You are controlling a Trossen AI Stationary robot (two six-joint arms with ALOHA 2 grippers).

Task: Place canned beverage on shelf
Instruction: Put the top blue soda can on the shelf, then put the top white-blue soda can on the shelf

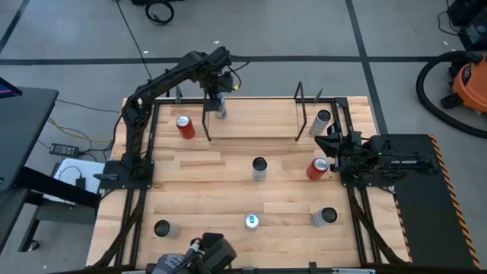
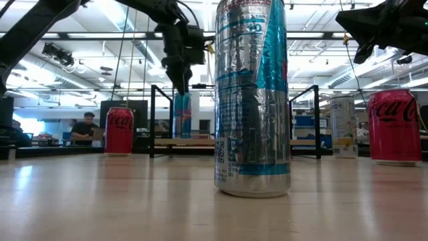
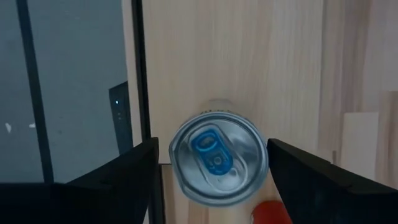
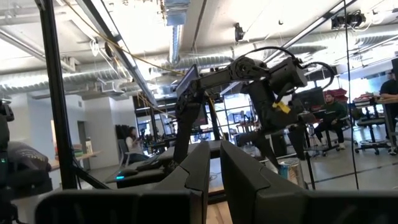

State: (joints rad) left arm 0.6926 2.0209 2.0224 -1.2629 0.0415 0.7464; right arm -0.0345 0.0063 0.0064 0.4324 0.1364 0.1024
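Note:
A slim silver-and-blue can (image 1: 221, 111) with a blue tab (image 3: 213, 152) stands upright on the left end of the light wood shelf (image 1: 259, 120), next to its black rod uprights. My left gripper (image 3: 214, 171) hovers just above the can (image 2: 182, 115), pointing down and open. One finger stands on each side of the can's top, with a gap on both sides. In the low view the left gripper (image 2: 179, 70) is over the can's top. My right gripper (image 1: 329, 141) waits shut at the table's right edge, fingers (image 4: 214, 174) together.
Loose cans stand on the tabletop: a red one (image 1: 185, 126) left of the shelf, a silver one (image 1: 259, 168) at centre, a red one (image 1: 318, 168) and a silver one (image 1: 323, 120) near the right arm, and three along the near edge (image 1: 250, 221). The rest of the shelf plank (image 2: 234, 142) is bare.

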